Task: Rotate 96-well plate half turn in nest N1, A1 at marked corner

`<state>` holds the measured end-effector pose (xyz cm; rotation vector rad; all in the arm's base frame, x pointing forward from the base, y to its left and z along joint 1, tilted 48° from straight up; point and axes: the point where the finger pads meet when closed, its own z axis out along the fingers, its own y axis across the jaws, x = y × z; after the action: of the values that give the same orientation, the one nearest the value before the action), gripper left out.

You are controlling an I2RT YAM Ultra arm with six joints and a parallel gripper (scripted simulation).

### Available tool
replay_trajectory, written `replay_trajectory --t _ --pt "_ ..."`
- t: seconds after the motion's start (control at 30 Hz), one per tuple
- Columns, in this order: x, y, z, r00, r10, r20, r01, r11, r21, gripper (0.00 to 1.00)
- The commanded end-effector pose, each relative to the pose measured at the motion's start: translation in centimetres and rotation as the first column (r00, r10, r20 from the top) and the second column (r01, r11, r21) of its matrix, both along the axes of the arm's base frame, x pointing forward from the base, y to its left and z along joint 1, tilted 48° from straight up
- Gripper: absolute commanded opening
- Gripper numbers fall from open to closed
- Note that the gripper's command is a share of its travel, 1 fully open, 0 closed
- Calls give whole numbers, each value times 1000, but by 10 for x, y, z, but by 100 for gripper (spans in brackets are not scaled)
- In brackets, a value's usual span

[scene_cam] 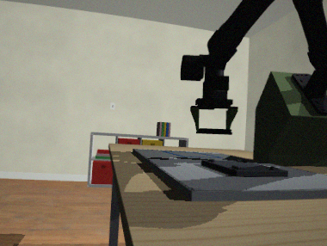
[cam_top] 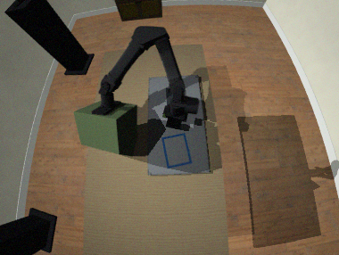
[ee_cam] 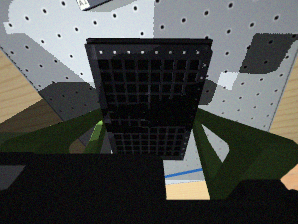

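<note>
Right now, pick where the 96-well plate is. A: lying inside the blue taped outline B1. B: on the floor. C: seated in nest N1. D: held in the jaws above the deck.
D: the exterior view shows the plate hanging level in the gripper, well above the grey deck.

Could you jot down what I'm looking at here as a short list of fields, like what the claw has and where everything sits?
arm: one dark arm, mounted on a green block
gripper: shut on the plate, raised above the deck
plate: black 96-well plate, held between the green fingers, roughly level, touching nothing below
deck: grey perforated slab on a wooden table
nest: dark frame on the deck, no plate in it
bench spot: blue taped outline on the deck, nothing on it
cut corner: cannot tell
</note>
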<state>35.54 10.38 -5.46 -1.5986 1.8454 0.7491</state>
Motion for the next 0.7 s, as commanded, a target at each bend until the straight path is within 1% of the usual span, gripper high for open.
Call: replay_trajectory --t 0.0,0.23,0.3,0.67 --pt "7 -17 -1 999 -18 31 18 1000 5 0" --pt "10 -33 -18 999 -18 31 18 1000 4 0" --pt "10 -33 -18 999 -18 31 18 1000 4 0" --pt "15 -57 -46 999 -19 31 18 1000 4 0"
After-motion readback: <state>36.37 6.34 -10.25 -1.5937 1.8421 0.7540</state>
